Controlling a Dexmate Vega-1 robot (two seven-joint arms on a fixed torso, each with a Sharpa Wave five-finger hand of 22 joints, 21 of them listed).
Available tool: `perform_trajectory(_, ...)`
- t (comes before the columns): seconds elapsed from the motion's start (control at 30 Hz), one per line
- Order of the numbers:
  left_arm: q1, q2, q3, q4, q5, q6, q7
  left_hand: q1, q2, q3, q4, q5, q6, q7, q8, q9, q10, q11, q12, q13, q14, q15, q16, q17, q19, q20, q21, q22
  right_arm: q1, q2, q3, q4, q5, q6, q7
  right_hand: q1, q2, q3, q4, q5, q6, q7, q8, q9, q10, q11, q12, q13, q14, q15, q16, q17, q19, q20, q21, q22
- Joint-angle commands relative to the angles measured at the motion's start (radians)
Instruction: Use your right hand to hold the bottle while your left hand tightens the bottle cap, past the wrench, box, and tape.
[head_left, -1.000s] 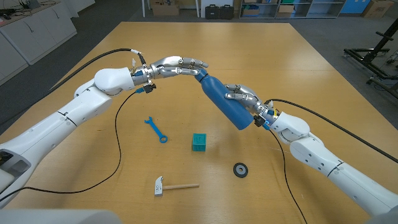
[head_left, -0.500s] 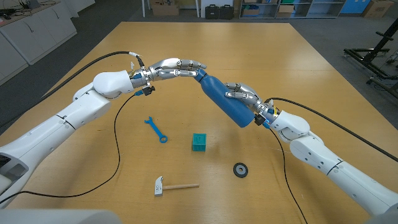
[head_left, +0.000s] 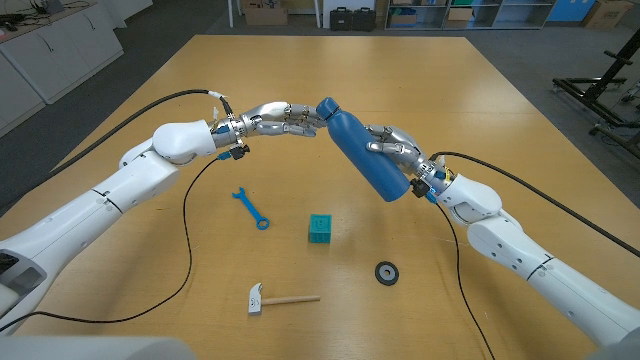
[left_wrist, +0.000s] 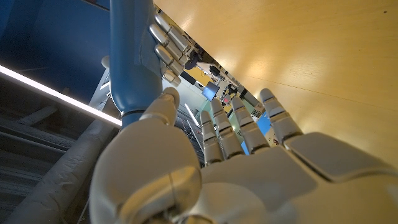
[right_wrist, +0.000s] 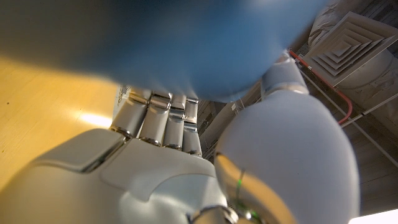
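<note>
- tightening is the step in hand, as i judge it: your right hand (head_left: 392, 150) is wrapped round the body of the bottle (head_left: 362, 155), holding it tilted in the air above the bench (head_left: 420, 80), neck up and toward the left hand (head_left: 285, 117).
- your left hand sits by the cap (head_left: 326, 107); its fingertips look to reach the cap in the head view, but in the left wrist view the fingers (left_wrist: 239, 127) are spread and loosely extended beside the neck, so i cannot tell whether it has a real grip.
- close the left fingers fully round the cap before turning; a twist from the tips alone would likely slip.
- keep the right grip firm and low on the body so the bottle does not rotate with the cap.
- turn about the bottle's own axis; pushing sideways could lever it out of the right hand.
- keep the bottle where it is, well apart from the things on the bench.
- bench: pale wood, smooth, with some glare. nearer you lie a blue wrench (head_left: 251, 209), a small teal box (head_left: 319, 229), a black tape roll (head_left: 386, 272) and a hammer (head_left: 280, 298), each apart from the others.
- black cables trail from both wrists over the bench.
- room: grey floor, cabinets to the left, crates and cases along the far wall, a black stand at the right.
</note>
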Motion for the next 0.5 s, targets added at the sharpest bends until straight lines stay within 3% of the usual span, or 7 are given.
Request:
perform_trajectory(0.03, 0.033, -0.030, -0.022, -0.004, -0.025, 0.004, 0.086, -0.030, 0.014, 0.002, 0.007, -0.003, 0.025, -0.001, 0.014, 0.002, 0.040, 0.007, 0.017, 0.006, 0.026, -0.065, 0.013, 0.004, 0.011, -0.006, 0.008, 0.004, -0.026, -0.012, 0.012, -0.019, 0.000, -0.004, -0.021, 0.269, 0.279, 0.040, 0.010, 0.005, 0.268, -0.261, 0.000, 0.002, 0.247, -0.244, 0.004, 0.008, 0.150, -0.209, 0.003, 0.007, -0.004, -0.143, 0.009, -0.001)
perform_trajectory(0.2, 0.117, -0.014, -0.075, -0.086, 0.018, -0.002, 0.223, -0.069, 0.016, -0.011, 0.023, -0.007, 0.021, -0.002, 0.012, 0.001, 0.033, 0.022, 0.015, 0.007, 0.026, -0.066, 0.015, 0.007, 0.013, -0.012, 0.009, 0.004, -0.034, -0.017, 0.013, -0.028, -0.002, -0.012, -0.034, 0.270, 0.278, 0.040, 0.009, 0.005, 0.267, -0.261, 0.000, 0.002, 0.246, -0.246, 0.004, 0.010, 0.150, -0.210, 0.002, 0.008, -0.004, -0.143, 0.009, -0.001)
perform_trajectory(0.33, 0.165, -0.016, -0.104, -0.122, 0.010, -0.014, 0.277, -0.107, 0.023, -0.020, 0.040, -0.008, 0.022, 0.001, 0.012, 0.001, 0.031, 0.034, 0.014, 0.008, 0.023, -0.064, 0.015, 0.010, 0.001, -0.027, 0.005, 0.005, -0.037, -0.016, 0.012, -0.034, -0.015, -0.013, -0.050, 0.270, 0.279, 0.041, 0.009, 0.006, 0.267, -0.262, -0.001, 0.002, 0.247, -0.247, 0.003, 0.008, 0.151, -0.210, 0.002, 0.008, -0.004, -0.143, 0.009, -0.001)
perform_trajectory(0.5, 0.243, -0.014, -0.144, -0.173, 0.068, -0.031, 0.385, -0.153, 0.037, -0.029, 0.060, -0.008, 0.030, 0.015, 0.014, 0.000, 0.028, 0.060, 0.014, 0.009, 0.018, -0.056, 0.015, 0.013, -0.014, -0.035, 0.003, 0.006, -0.051, -0.013, 0.016, -0.055, -0.080, -0.003, -0.128, 0.271, 0.279, 0.041, 0.009, 0.006, 0.267, -0.260, -0.001, 0.002, 0.247, -0.245, 0.002, 0.009, 0.151, -0.210, 0.001, 0.009, -0.004, -0.143, 0.010, -0.002)
